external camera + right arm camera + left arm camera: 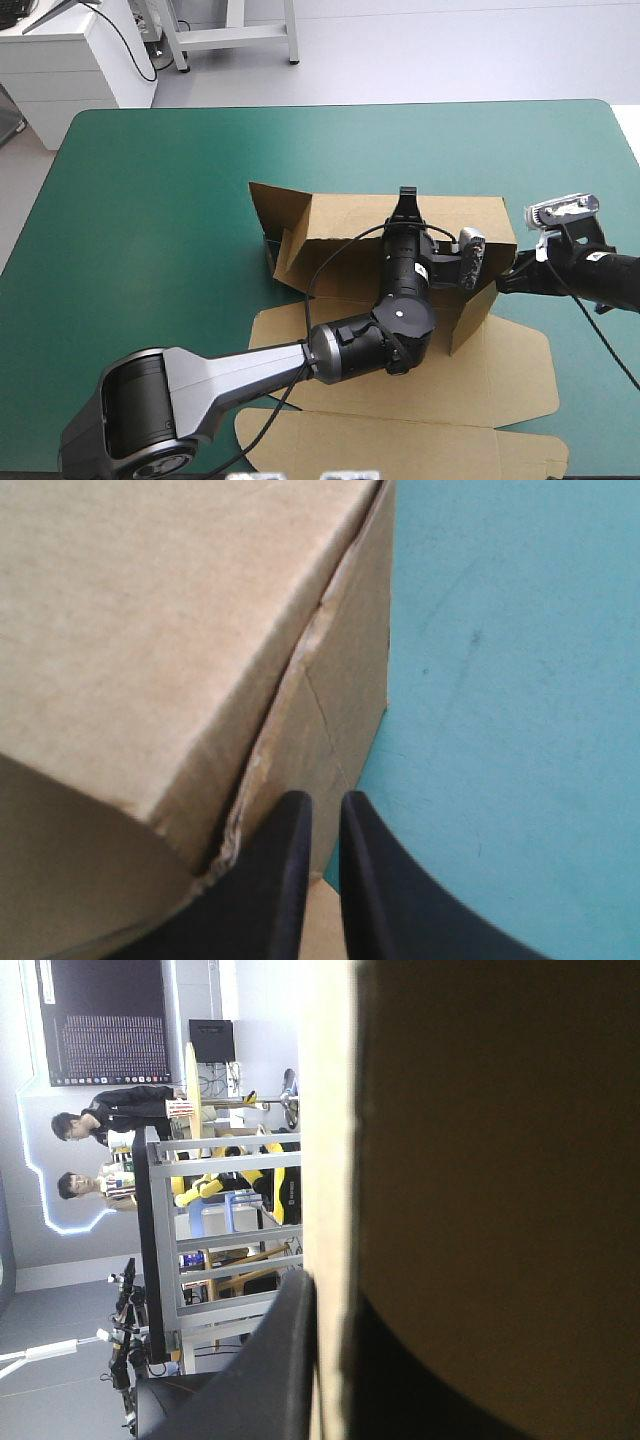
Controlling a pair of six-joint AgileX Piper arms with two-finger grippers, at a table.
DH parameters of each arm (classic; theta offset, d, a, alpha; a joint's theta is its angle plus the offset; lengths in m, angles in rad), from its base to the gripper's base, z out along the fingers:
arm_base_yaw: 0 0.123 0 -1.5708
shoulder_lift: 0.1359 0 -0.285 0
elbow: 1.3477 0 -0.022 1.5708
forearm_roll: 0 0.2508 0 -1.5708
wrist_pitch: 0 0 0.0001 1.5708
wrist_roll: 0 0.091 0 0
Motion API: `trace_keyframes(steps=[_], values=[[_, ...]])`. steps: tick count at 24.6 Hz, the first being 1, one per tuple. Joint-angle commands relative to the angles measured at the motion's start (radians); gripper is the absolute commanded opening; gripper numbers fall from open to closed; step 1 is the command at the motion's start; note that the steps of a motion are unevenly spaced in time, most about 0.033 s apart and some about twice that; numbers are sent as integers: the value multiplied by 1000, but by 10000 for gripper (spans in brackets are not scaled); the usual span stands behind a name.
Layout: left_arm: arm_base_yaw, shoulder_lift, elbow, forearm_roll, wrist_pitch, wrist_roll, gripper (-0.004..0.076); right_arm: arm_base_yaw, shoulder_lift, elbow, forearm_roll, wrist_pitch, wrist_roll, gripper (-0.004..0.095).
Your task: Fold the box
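The box (340, 215) lies long axis left-right, lid flat nearside.

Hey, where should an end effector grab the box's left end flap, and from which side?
Probably the free upper edge of the left end flap, pinched from above: it stands upright, splayed outward from the box, with that thin edge bare.

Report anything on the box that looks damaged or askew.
The box has a frayed, crumpled crease along its corner fold, just ahead of the right gripper. In the high view its far-left flap splays outward instead of lying tucked against the wall.
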Motion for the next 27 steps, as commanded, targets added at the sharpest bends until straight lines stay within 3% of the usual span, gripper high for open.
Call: trace_keyframes(steps=[1, 3, 12, 16, 21, 27], values=[[-6, -42, -13, -5, -12, -6, -8, -5, -25, -26, 12, 20, -49, 345], [-6, -42, -13, -5, -12, -11, -8, -5, -27, -26, 11, 49, -98, 404], [-6, -42, -13, 36, -3, -38, -8, -4, -29, -28, -26, 128, -144, 448], [-6, -42, -13, 42, -5, -41, -8, -4, -29, -28, 24, 138, -177, 513], [-6, -42, -37, 45, -3, -71, -8, -4, -24, -28, 146, 149, -291, 516], [-6, -59, -76, 45, -5, -81, -8, -4, -5, -28, 154, 82, -295, 516]])
